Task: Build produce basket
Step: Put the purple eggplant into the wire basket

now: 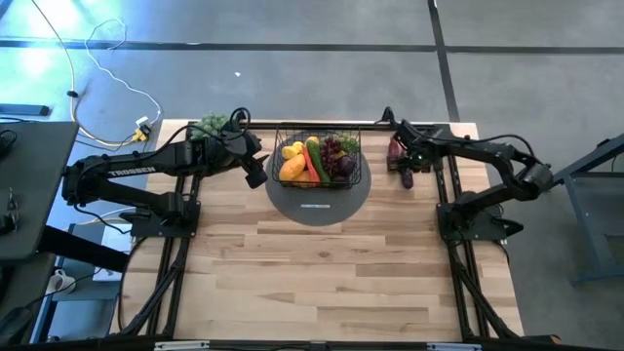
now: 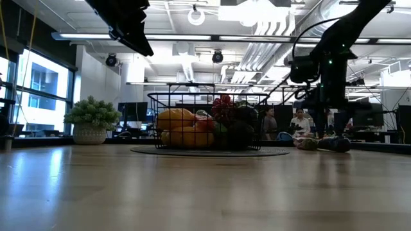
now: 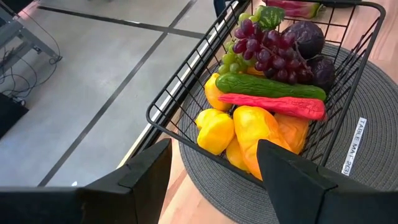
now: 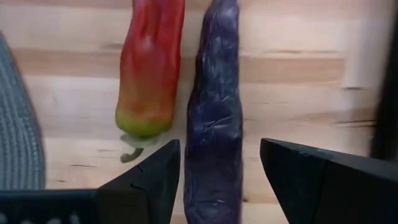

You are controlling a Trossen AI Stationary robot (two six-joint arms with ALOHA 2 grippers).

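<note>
Nearest your right wrist camera lies a long purple vegetable [image 4: 214, 118], running lengthwise into the gap between the right gripper's [image 4: 219, 180] two dark fingers; those fingers stand apart on either side of it and you cannot tell from this view whether they touch it; just beside it, outside the one finger, lies a red pepper with a green tip [image 4: 149, 68], and a grey mat [image 4: 18, 137] edges in past that; only this view separates the two, since from above you see just a dark clump under the right gripper [image 1: 407, 164] at the table's [image 1: 322, 283] far right edge, well apart from the basket [image 1: 319, 161]; your left gripper [image 3: 214, 171] hovers just outside the basket's near wall with its fingers spread and nothing between them; ahead of it the left wrist camera shows you the produce [image 3: 267, 93] inside, yellow pieces closest, then a red carrot and a cucumber lying side by side, purple and green grapes and dark plums beyond; the low view alone shows you the white pot under a pale green bushy cluster [image 2: 92, 112] off to the basket's side, and seated people [image 2: 298, 122] in the room behind.
</note>
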